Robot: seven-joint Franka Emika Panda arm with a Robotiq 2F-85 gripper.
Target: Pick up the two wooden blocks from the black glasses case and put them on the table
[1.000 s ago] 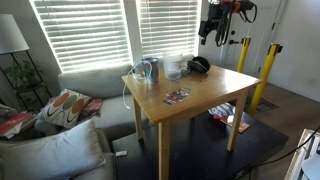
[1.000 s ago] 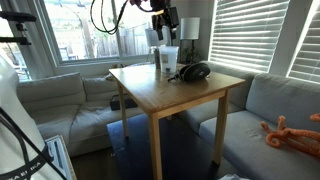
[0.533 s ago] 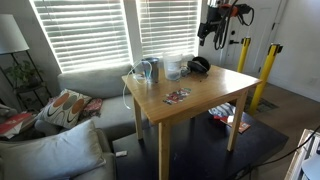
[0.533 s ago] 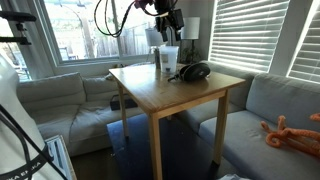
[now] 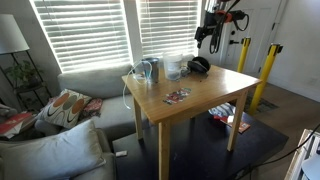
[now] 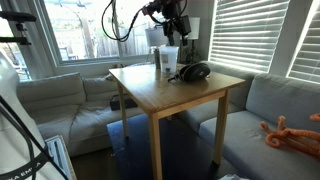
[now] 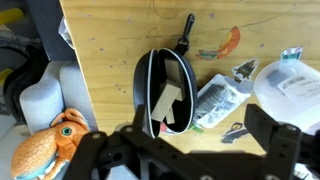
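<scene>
On the wooden surface the black glasses case lay mid-view, pale wooden blocks resting in it. Right of it sat a foil packet and clear container. The jaws hung wide open, empty.

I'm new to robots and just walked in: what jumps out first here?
The robot's gripper hangs open, high above a corner of the light wooden table. Directly below, in the wrist view, lies a black glasses case with pale wooden blocks resting inside.
</scene>
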